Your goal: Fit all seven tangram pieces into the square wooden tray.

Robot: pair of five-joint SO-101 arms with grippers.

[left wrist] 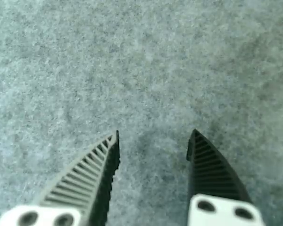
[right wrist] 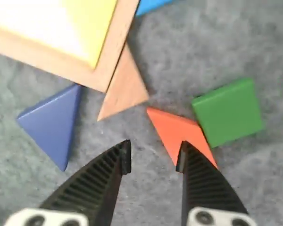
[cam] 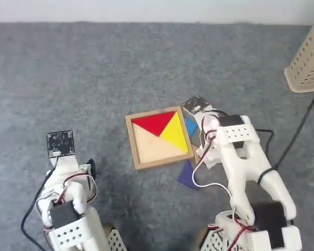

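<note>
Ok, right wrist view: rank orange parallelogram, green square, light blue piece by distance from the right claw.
1. Orange parallelogram, right beside the claw.
2. Green square, just past it.
3. Light blue piece, beyond the tray corner.

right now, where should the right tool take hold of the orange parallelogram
Probably from above, pinching the orange parallelogram across its two edges near the point facing the wooden triangle: it lies flat, and the green square crowds its other end.
</note>
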